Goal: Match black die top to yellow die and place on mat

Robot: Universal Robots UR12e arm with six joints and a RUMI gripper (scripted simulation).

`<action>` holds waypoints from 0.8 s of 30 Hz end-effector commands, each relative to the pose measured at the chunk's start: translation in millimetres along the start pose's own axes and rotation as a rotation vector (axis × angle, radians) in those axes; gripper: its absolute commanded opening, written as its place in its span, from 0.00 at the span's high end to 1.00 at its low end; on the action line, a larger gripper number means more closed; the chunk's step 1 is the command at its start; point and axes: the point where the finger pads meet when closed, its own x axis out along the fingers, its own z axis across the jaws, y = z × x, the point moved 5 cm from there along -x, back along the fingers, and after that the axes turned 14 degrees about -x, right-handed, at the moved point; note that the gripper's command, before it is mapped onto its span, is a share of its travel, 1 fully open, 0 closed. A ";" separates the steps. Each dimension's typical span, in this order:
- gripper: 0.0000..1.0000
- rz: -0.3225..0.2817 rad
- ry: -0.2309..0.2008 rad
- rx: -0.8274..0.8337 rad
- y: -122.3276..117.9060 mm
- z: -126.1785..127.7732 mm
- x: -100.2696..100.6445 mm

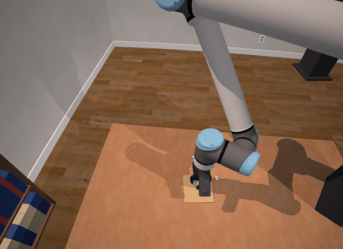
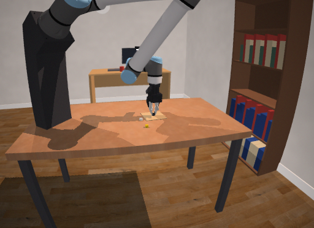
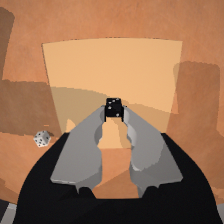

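From where I stand I count three dice: one black die, one white die at the wrist view's lower left, and one yellow die. There is one pale mat, one gripper with two fingers, two tables, the near table and a far desk, and one bookshelf at the right.

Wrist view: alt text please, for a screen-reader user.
The gripper pinches a black die between its two grey fingertips, above a pale tan mat on the orange table. A white die sits on the table, off the mat's lower left corner.
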 end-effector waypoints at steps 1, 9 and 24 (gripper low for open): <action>1.00 0.000 -0.001 0.000 0.1 0.3 -0.5; 1.00 0.000 -0.001 0.000 0.1 0.3 -0.5; 0.96 0.000 -0.001 0.000 0.1 0.3 -0.5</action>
